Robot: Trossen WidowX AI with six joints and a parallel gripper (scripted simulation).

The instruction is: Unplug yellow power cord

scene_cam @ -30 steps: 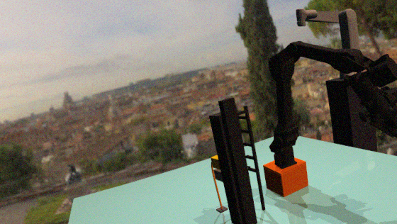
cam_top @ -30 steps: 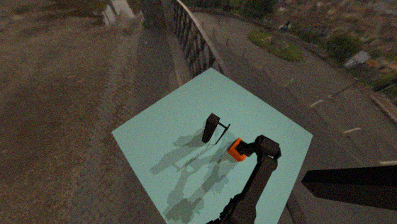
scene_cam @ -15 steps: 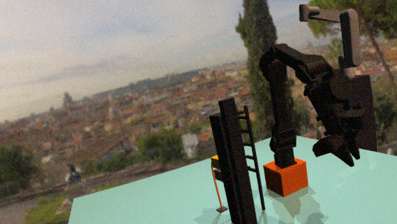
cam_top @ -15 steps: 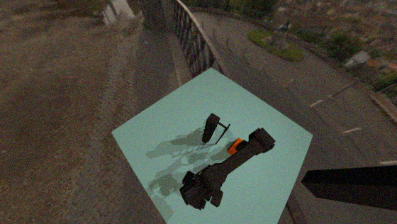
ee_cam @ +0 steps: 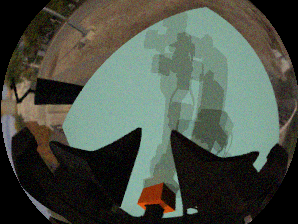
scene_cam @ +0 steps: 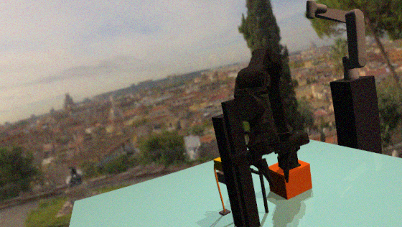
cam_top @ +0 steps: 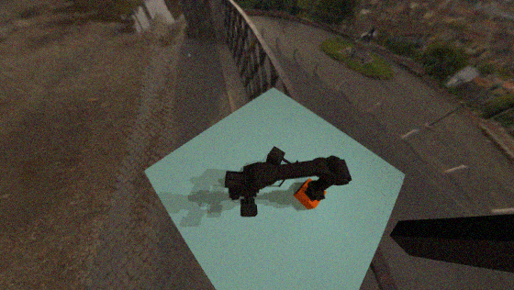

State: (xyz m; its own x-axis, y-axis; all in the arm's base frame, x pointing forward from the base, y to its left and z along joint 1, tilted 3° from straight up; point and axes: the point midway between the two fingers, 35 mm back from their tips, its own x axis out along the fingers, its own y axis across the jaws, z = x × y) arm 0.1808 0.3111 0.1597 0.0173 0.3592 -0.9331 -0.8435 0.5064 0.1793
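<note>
Exterior view, nearest: the dark upright power strip [scene_cam: 235,169] stands on the table [scene_cam: 344,194], the yellow plug [scene_cam: 217,163] at its side, its thin cord [scene_cam: 220,192] hanging to the table. The plug appears rigid, the cord limp; judged best taken by the plug body. The gripper [ee_cam: 157,163] is part-closed and pinches nothing. Behind, the orange base [scene_cam: 292,177]. The wrist view shows only fingers, base and shadows; plug absent there.
</note>
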